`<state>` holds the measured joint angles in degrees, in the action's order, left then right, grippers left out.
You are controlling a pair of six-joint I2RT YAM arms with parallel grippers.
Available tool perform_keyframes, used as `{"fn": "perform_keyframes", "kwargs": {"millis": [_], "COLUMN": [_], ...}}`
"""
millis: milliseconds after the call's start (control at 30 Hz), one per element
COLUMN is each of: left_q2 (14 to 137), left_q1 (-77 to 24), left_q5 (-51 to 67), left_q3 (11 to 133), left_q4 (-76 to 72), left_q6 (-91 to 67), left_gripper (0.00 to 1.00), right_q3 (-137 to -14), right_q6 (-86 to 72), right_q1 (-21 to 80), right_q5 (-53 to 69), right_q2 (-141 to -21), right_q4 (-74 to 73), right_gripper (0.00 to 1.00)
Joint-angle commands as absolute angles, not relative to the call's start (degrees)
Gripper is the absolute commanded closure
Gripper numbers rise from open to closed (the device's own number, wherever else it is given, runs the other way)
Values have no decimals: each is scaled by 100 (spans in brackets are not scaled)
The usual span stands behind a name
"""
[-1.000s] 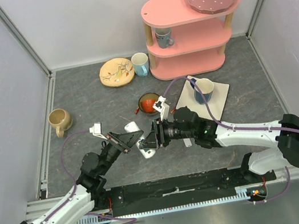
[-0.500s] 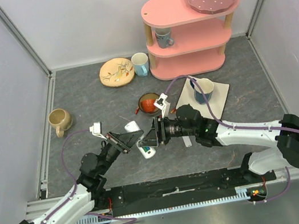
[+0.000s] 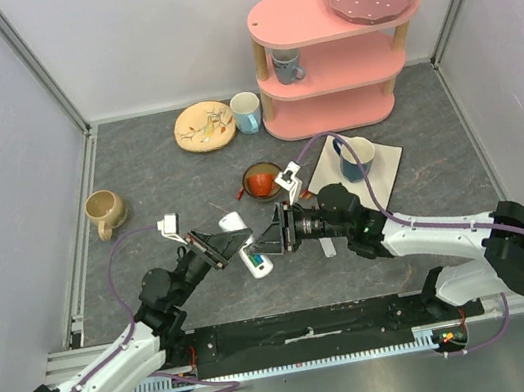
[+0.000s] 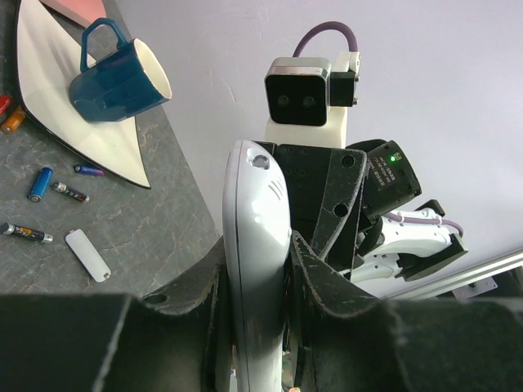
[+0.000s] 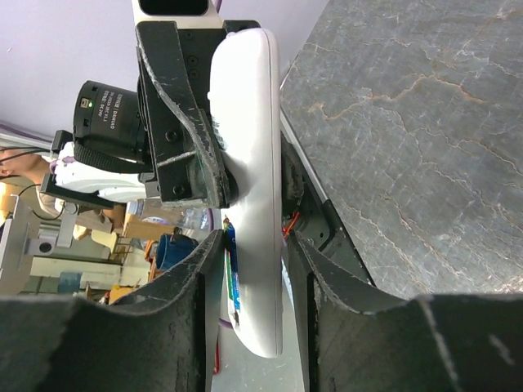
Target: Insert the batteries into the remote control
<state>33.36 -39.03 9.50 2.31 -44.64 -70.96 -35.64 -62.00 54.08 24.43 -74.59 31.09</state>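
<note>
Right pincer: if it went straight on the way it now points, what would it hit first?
The remote control, which stands between the right pincer's fingers. Just beyond is the left pincer, clamped on the remote control. How much gap remains is unclear.

No lettering, brand, number or sign can be read in any view. The batteries (image 4: 39,184) lying on the bench (image 4: 155,237), off to the side of the left hand (image 4: 257,245), show coloured wrappers, but any print on them is too small to make out. The remote control (image 4: 255,245) clamped in that hand shows only a small round dot and a few short ridges near its tip, with no legible marking.
</note>
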Motion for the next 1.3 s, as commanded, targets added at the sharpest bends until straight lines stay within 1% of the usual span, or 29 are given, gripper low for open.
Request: {"fn": "perform_keyframes", "kwargs": {"millis": [0,67,100,133,200,233,267,300,333,367,400,433,500,533,567,667,700,833,967,1133,1267], "left_q2": [3348,3375,3384,3392,3384,3392,3384,3384,3375,3384,3384,3392,3375,3366,3358,3279,3252,2954,2559,2084,1855], "left_q1": [-3911,-3911,-3911,-3911,-3911,-3911,-3911,-3911,-3911,-3911,-3911,-3902,-3902,-3902,-3902,-3902,-3902,-3902,-3911,-3902,-3911], "left_q5": [1046,1055,1046,1037,993,976,949,923,897,844,835,826,817,817,826,878,896,1186,1432,1310,1222], "left_q3": [431,439,431,422,369,343,325,316,299,255,237,220,220,237,281,264,246,53,-52,-272,-395], "left_q4": [-4983,-4983,-4983,-4949,-4896,-4835,-4756,-4685,-4624,-4571,-4562,-4544,-4395,-4308,-4194,-3921,-3842,-3780,-3516,-3051,-2997], "left_q6": [-7242,-7233,-7199,-7181,-7137,-7093,-7058,-6979,-6935,-6900,-6830,-6786,-6654,-6610,-6575,-6460,-6416,-6311,-6249,-6337,-6416], "left_gripper": [98,98,98,98,98,98,98,98,98,98,98,98,98,98,98,98,98,98,98,98,98], "right_q3": [-3516,-3516,-3516,-3533,-3699,-3770,-3945,-4042,-4147,-4366,-4481,-4596,-4947,-5018,-5071,-4905,-4826,-4404,-4123,-4122,-4078], "right_q6": [-6161,-6196,-6222,-6205,-6065,-5977,-5707,-5574,-5390,-5057,-4828,-4634,-4073,-3965,-3886,-3858,-3867,-3867,-3753,-3727,-3691], "right_q1": [5370,5362,5361,5344,5265,5221,5151,5116,5072,4993,4949,4913,4904,4904,4913,4904,4904,4939,4975,4983,5010], "right_q5": [2602,2602,2575,2558,2462,2391,2321,2129,2031,1900,1768,1384,716,-193,-602,-1859,-1994,-2118,-2074,-1934,-1697], "right_q2": [-7471,-7453,-7418,-7374,-7155,-6937,-6804,-6655,-6357,-6207,-6075,-5856,-5687,-5626,-5625,-5888,-6019,-6678,-6934,-7268,-7479], "right_q4": [3331,3366,3358,3314,2885,2648,2106,1814,1497,885,557,-142,-971,-1341,-2006,-2905,-3022,-2981,-2646,-2602,-2479], "right_gripper": [57,51,45,34,24,15,12,6,4,2,2,2,2,2,4,10,14,20,25,27,31]}}
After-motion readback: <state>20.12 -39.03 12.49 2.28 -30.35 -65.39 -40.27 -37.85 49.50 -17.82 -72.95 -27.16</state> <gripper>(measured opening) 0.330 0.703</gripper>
